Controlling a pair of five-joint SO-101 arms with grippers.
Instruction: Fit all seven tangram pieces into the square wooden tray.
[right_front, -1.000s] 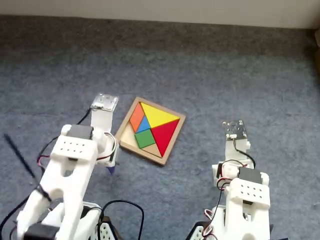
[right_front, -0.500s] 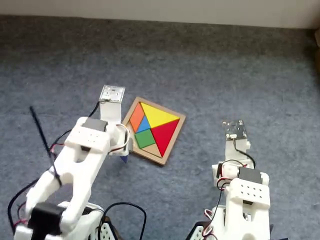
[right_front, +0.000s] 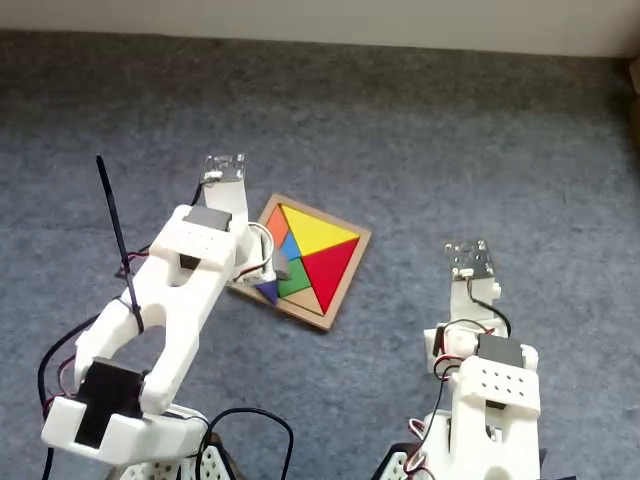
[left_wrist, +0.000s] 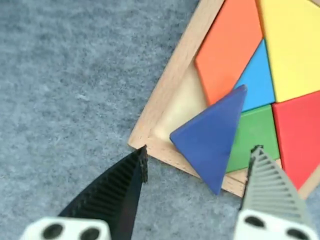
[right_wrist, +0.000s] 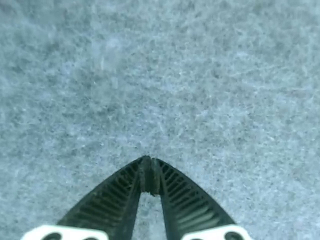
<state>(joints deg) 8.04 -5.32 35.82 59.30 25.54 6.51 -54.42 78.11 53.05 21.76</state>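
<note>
The square wooden tray (right_front: 353, 266) lies mid-table and holds orange (left_wrist: 229, 46), yellow (right_front: 315, 232), light-blue (left_wrist: 257, 80), green (left_wrist: 256, 134) and red (right_front: 331, 268) pieces. A dark blue triangle (left_wrist: 212, 140) lies tilted across the tray's near corner, partly on the green piece and over the rim (left_wrist: 165, 85). Bare wood (left_wrist: 182, 105) shows beside it. My left gripper (left_wrist: 199, 150) hangs open just above that triangle, one finger on each side, not touching it. In the high view the triangle (right_front: 268, 291) peeks out under the left arm. My right gripper (right_wrist: 151, 172) is shut over bare carpet, right of the tray.
Grey carpet covers the whole table. The left arm (right_front: 180, 290) leans over the tray's left side, with a thin black cable (right_front: 112, 215) sticking up. The right arm (right_front: 470, 262) stands well apart from the tray.
The left arm swung forward and right from beside the tray, bringing the dark blue triangle onto the tray's near corner. The right arm stayed still.
</note>
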